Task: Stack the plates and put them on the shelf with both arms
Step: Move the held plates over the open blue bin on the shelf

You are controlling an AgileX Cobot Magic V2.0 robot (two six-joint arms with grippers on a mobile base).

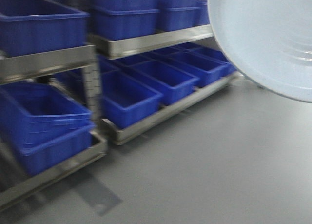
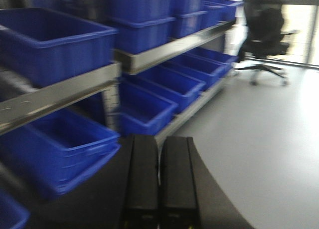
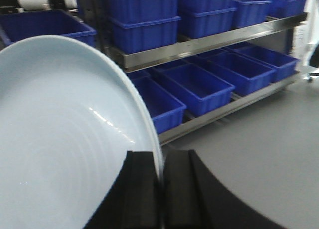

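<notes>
Pinching plate: right end effector | left end effector pressed together | blue bins ahead

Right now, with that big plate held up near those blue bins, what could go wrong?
The right gripper pinches the pale plate only at its rim, so the glossy plate might slip and drop to the grey floor. The pictures are blurred, which suggests motion; a swing could knock the plate against the metal shelf or blue bins.

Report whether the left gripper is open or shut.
Shut. In its wrist view the left gripper has both black fingers pressed together, nothing between them.
</notes>
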